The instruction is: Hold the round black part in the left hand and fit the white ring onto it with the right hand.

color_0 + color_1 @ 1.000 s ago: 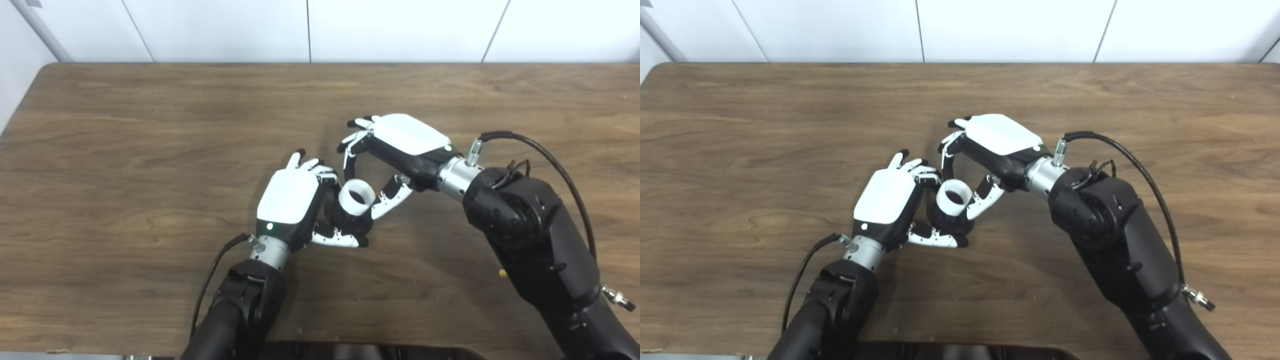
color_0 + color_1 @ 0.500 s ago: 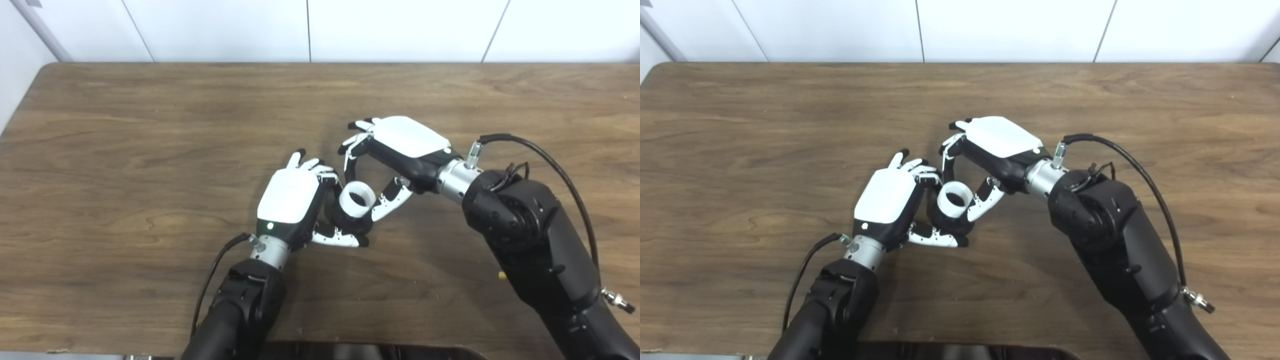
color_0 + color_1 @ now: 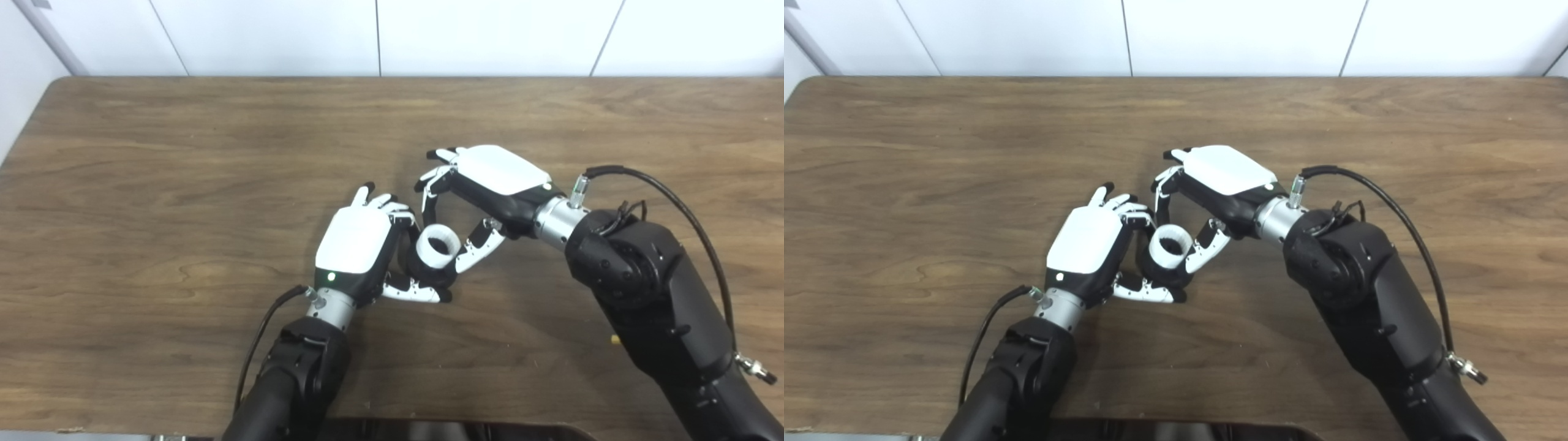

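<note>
My left hand is shut on the round black part and holds it just above the wooden table. The white ring sits on top of the black part with its opening facing up. My right hand arches over it from the right. Its thumb touches the ring's right side and its fingers come down at the ring's far side, so it is pinched on the ring. The lower half of the black part is hidden by my left thumb and fingers.
A white panelled wall runs behind the table's far edge. A black cable loops from my right wrist over the forearm. A dark object lies at the bottom edge between my arms.
My right hand has sunk a little and the white ring has gone slightly lower on the black part. My left hand has stayed still.
</note>
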`<state>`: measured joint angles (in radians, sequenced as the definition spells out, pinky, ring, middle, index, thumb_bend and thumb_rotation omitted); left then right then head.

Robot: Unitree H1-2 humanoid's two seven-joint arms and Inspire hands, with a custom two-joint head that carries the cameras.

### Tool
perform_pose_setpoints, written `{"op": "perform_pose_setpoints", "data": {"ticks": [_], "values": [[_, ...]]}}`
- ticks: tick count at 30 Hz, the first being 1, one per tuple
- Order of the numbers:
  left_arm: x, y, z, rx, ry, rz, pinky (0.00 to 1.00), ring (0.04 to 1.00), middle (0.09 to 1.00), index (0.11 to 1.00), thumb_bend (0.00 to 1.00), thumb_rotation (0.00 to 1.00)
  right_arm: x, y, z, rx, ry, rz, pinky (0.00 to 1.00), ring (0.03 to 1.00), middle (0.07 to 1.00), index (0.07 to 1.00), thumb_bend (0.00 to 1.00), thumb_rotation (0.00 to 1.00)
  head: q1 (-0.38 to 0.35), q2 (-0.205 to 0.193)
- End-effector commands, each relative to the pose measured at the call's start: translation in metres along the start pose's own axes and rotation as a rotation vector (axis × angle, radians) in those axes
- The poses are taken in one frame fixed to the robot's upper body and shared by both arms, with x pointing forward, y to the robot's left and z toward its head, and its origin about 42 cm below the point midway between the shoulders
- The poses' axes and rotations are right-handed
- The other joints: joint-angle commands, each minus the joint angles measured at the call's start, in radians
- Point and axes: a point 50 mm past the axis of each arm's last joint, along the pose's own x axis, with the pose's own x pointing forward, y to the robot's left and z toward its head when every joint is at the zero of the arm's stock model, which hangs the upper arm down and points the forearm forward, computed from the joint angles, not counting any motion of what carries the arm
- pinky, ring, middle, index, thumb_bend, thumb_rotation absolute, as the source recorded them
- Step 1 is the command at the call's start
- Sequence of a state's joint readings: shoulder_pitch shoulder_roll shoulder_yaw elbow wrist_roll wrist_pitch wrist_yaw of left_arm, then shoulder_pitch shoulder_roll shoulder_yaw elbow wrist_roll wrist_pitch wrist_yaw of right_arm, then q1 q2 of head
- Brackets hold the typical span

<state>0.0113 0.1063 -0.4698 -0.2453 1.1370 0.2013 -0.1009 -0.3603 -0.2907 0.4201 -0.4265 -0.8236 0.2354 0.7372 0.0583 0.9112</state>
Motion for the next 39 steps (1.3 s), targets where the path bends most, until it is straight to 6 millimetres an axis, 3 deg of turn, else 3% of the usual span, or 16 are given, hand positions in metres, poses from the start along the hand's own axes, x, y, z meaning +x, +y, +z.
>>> {"op": "perform_pose_setpoints", "data": {"ticks": [1,39], "values": [[0.0011,-0.0068,-0.0006,0.021,0.003,-0.049,1.0,0.869,0.762,0.482,0.53,0.06,0.0003,-0.0097,0.0061,-0.021,-0.038,-0.048,1.0,0.981,0.818,0.485,0.52,0.14,0.0,0.002],[0.0011,-0.0056,0.0011,0.017,0.003,-0.046,1.0,0.874,0.763,0.482,0.53,0.05,-0.0004,-0.0025,0.0088,-0.032,-0.037,-0.042,1.0,0.971,0.81,0.484,0.52,0.13,0.003,0.008]]}}
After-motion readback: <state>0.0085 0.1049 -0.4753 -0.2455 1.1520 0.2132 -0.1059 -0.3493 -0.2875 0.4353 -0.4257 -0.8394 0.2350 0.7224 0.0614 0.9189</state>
